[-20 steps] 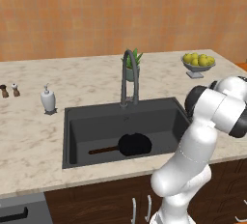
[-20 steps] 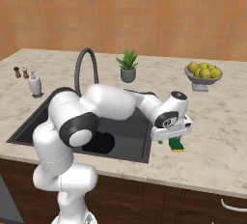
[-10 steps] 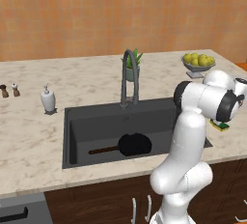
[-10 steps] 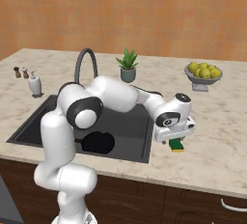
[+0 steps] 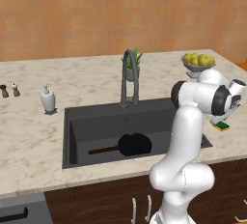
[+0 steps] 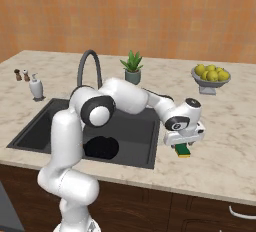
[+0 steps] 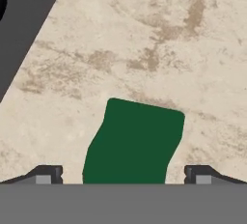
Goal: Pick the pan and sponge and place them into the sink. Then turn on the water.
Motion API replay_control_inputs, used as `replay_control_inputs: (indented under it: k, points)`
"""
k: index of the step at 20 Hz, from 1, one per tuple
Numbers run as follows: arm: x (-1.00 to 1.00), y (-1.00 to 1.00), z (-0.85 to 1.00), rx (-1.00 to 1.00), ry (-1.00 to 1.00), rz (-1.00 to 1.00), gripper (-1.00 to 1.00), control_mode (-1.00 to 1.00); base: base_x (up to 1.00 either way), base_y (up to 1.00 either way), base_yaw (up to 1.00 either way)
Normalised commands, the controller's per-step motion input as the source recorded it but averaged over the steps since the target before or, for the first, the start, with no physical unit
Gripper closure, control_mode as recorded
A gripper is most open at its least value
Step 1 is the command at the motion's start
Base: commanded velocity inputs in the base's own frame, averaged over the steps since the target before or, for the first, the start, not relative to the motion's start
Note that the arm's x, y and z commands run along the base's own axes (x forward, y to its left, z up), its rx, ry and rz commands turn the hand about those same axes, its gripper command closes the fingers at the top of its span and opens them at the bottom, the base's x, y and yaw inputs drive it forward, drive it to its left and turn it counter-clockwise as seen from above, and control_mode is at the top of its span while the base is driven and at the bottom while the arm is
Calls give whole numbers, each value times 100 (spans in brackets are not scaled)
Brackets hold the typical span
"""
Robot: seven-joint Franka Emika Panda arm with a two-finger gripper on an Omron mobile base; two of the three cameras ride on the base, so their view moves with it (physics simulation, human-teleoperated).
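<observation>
The black pan (image 5: 135, 144) lies flat in the dark grey sink (image 5: 68, 136), its brown handle pointing left; in the right base view the pan (image 6: 101, 147) is partly hidden behind my arm. On the stone counter just right of the sink (image 6: 35, 126) lies the sponge (image 6: 182, 150), green top up. My gripper (image 6: 184, 143) hangs directly over it, open. In the hand view the fingertips (image 7: 48, 175) stand wide on either side of the sponge (image 7: 135, 141), my gripper (image 7: 123, 175) centred on it. From the left base view the sponge (image 5: 222, 125) peeks out under my gripper (image 5: 224, 119).
The arched faucet (image 5: 128, 76) rises behind the sink, with a potted plant (image 6: 132, 68) beyond it. A fruit bowl (image 6: 210, 76) stands at the back right. A white soap bottle (image 5: 47, 100) and two small shakers (image 5: 9, 91) stand at the left.
The arm's upper links have swung and drawn more upright. The hand has stayed over the sponge with only a slight shift. The jaws remain open.
</observation>
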Motion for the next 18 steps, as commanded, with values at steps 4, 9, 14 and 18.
replay_control_inputs:
  k: [4, 9, 14, 18]
  points:
    - [12, 0, -34, 0, 0, -8, -100, -100, 0, 0, 0]
    - [29, -1, -39, 0, 0, -7, -100, -100, 0, 0, 0]
    - [3, 2, -76, -7, 0, -10, -100, -100, 0, 0, 0]
    - [-51, 34, -100, -15, 0, -23, -100, -100, 0, 0, 0]
